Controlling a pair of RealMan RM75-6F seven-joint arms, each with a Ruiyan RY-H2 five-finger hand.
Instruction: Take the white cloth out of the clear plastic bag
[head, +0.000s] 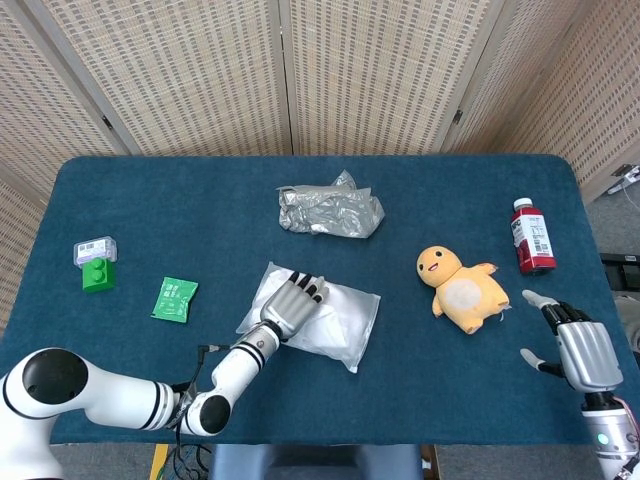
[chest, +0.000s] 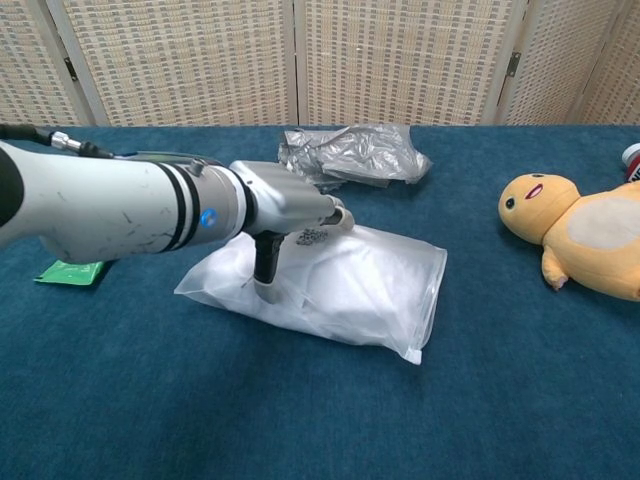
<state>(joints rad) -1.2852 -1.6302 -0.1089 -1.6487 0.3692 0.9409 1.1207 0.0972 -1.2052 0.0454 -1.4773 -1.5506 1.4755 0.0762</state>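
Observation:
The clear plastic bag (head: 335, 318) (chest: 370, 285) lies flat mid-table with the white cloth (chest: 345, 275) filling it. My left hand (head: 292, 304) (chest: 285, 210) lies palm down on the bag's left end, fingers spread across the top and the thumb pressing into the plastic at the near side. It presses on the bag and grips nothing that I can see. My right hand (head: 578, 345) hovers at the table's right front corner, fingers apart, holding nothing; the chest view does not show it.
A crumpled silver foil bag (head: 330, 210) (chest: 350, 152) lies behind the clear bag. A yellow plush toy (head: 460, 290) (chest: 575, 230) sits to the right, a red drink bottle (head: 530, 235) beyond it. A green packet (head: 175, 298) and green block (head: 97, 265) lie left.

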